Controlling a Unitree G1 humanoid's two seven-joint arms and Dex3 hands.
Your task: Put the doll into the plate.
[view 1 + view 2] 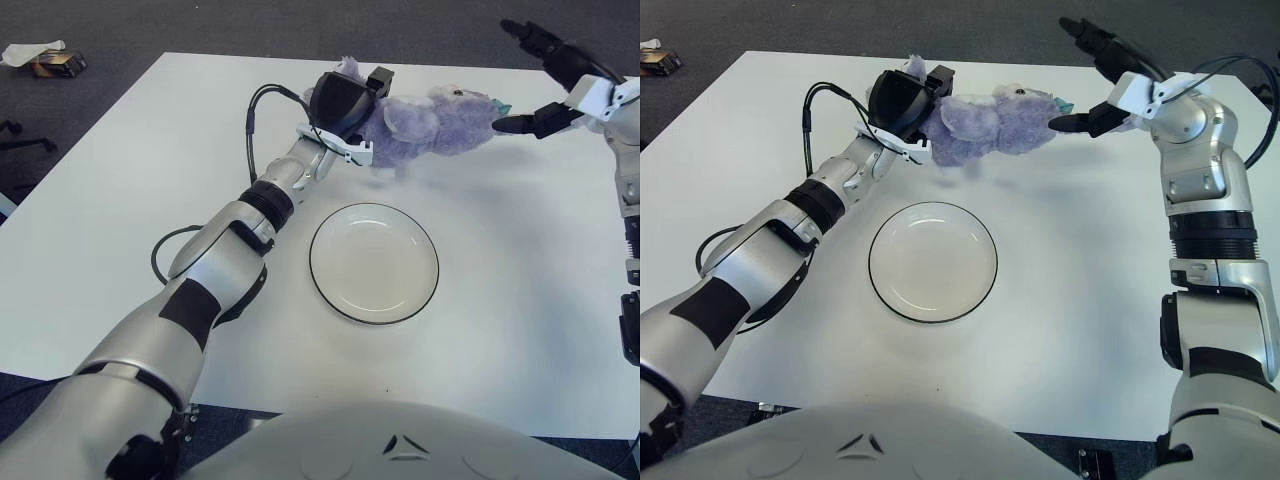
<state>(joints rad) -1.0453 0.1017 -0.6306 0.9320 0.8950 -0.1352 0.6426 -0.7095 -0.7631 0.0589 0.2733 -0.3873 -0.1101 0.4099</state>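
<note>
Two hands work at the far side of the white table (pixel 120 190). The left hand (pixel 345 100) is clenched around one end of the purple plush doll (pixel 430 125), its dark fingers wrapped over the doll's fur while the silver forearm stretches diagonally back toward the robot's body. The doll hangs roughly level, lifted off the tabletop, with a faint shadow showing on the white surface beneath it. Its other end, with a small teal patch, points toward the robot's right.

The right hand (pixel 1102 82) is released: its black fingers (pixel 1090 40) are spread wide, one reaching up and away, another pointing at the doll's right end just beside the teal patch. Whether that finger actually touches the fur cannot be told.

Nearer the robot, below the doll and well apart from it, the round white plate (pixel 374 262) with a thin dark rim lies flat on the table with nothing in it. A black cable (pixel 256 120) loops from the left wrist along the arm. Off the table's far left corner, a small cluttered object (pixel 45 58) sits on the grey floor.
</note>
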